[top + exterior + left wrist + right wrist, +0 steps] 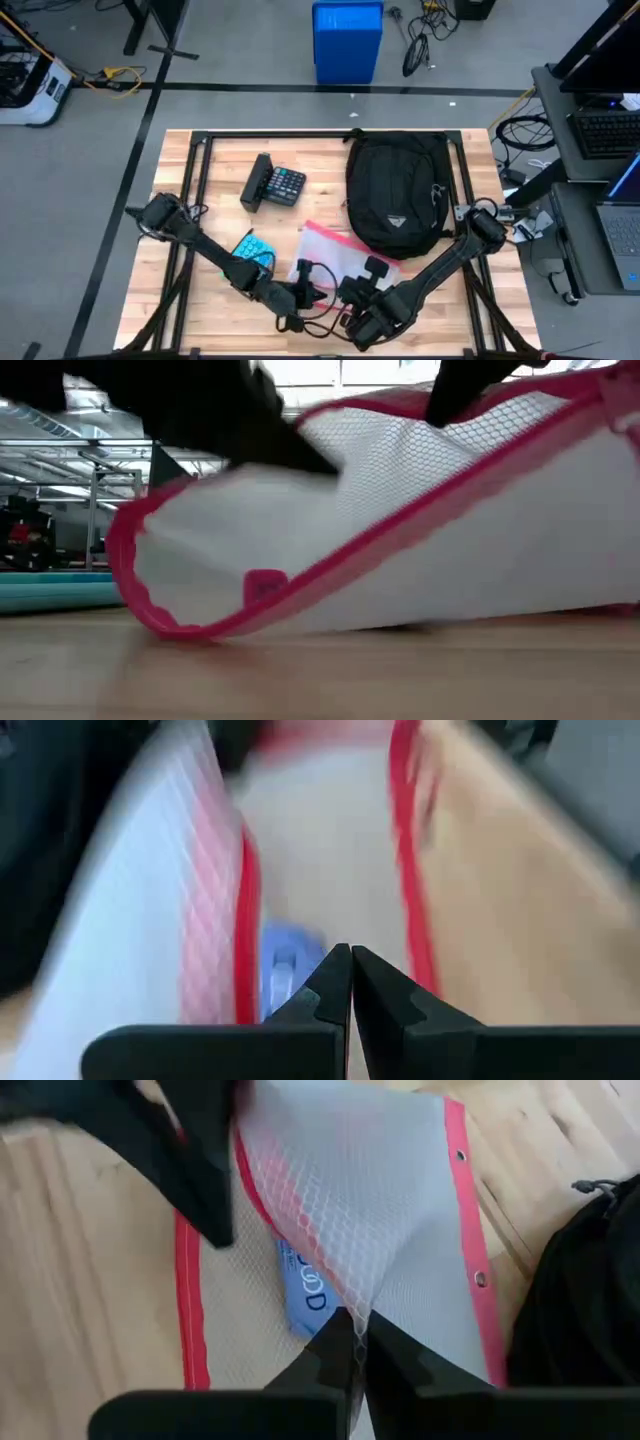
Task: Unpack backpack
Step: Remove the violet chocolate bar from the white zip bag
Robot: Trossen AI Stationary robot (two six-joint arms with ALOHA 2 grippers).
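Step in hand: handling an item already out of the backpack, namely a pink-edged mesh pouch (360, 1230).

Right claw (352, 1342): fingers together, clamped on a fold of the pouch's mesh, which rises in a peak from the pinch. Directly beyond the fingertips, inside the pouch, lies a blue card (305, 1290).

Left claw (350, 982): fingers together at the pouch's red border; whether fabric is caught between them cannot be told. Its dark body shows just past the right claw, over the pouch's far edge.

In the low view the pouch sags across the bench (300, 670), one end lifted, the other touching the wood.

Farther from both claws, the backpack (397, 192) lies flat on the bench, just beside the pouch's far end. A black calculator (274, 185) and a teal item (250, 247) lie apart from it.

Judgement: the next move calls for the right claw to keep holding the pouch open while the left claw works at it to get the blue item out. Risk: mesh snagging on a fingertip.
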